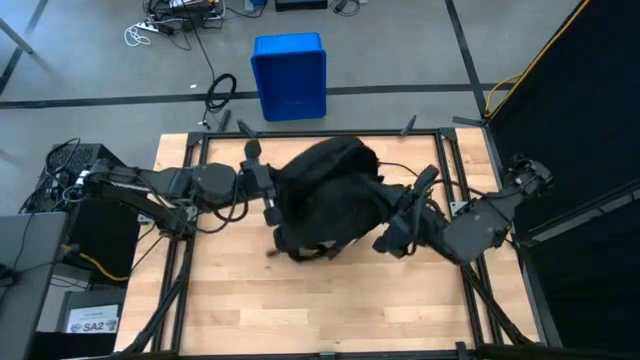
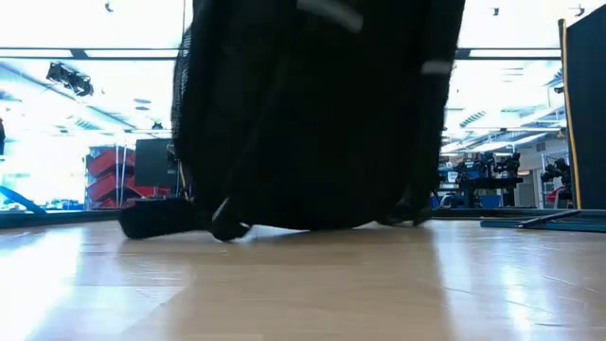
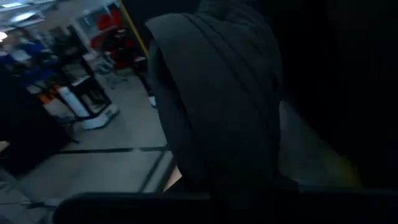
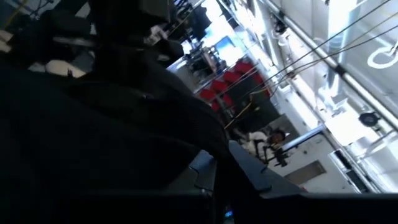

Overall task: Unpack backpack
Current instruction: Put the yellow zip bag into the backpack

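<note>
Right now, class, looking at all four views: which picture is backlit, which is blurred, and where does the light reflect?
Low view: the backpack is a backlit black silhouette against bright windows, and the wooden table shows glare. Left wrist view: the backpack fabric is dim and soft. High view: evenly lit, with the blue plastic bin crisp. Right wrist view: a dark foreground against bright ceiling lights.

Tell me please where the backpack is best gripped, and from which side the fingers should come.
Probably the upper fabric edge of the backpack, approached from its two flanks. It stands bulging on the table, so the soft top offers folds to pinch, while the smooth body does not. The left gripper and right gripper already sit against opposite sides.
</note>
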`<act>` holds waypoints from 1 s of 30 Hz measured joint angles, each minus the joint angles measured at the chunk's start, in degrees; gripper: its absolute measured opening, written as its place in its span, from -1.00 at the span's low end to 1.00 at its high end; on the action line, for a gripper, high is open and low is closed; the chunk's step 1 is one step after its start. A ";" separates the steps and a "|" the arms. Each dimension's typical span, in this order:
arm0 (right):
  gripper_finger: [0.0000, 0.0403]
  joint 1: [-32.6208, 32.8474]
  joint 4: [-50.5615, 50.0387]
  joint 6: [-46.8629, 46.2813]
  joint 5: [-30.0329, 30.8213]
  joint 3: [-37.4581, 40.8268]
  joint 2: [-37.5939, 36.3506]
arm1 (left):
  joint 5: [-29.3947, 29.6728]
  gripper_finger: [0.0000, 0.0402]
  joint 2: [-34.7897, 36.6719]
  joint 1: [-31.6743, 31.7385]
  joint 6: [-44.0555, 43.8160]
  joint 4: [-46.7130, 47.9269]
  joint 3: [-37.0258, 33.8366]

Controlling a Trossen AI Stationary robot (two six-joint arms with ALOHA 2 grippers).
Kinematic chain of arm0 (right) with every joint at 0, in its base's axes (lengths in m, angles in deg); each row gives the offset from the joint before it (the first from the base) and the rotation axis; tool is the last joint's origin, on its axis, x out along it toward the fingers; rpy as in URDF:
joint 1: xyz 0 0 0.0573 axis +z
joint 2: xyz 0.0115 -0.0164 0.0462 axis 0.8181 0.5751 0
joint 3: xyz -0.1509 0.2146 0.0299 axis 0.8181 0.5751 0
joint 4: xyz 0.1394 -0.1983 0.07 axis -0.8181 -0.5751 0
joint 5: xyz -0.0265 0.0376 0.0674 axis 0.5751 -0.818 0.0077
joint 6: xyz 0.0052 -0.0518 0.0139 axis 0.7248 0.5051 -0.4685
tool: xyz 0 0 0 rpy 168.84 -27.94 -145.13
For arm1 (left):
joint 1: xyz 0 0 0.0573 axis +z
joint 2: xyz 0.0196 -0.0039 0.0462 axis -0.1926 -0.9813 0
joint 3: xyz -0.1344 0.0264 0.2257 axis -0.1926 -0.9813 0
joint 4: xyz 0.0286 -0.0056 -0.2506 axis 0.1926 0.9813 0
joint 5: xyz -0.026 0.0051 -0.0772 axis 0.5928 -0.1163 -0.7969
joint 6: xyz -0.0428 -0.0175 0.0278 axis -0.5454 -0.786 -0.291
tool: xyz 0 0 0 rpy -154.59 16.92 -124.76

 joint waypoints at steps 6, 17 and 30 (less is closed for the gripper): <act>-1.00 -1.84 2.14 4.31 -0.66 -0.68 0.13 | 0.44 -1.00 -0.25 3.00 2.70 1.14 0.45; -1.00 -11.27 -14.72 -15.46 -18.85 -0.86 0.07 | 0.24 -1.00 -0.59 16.48 20.34 -3.95 0.45; -1.00 -13.69 -20.72 -49.74 -39.60 22.56 0.44 | -21.05 -1.00 -1.14 19.62 2.44 7.80 -2.98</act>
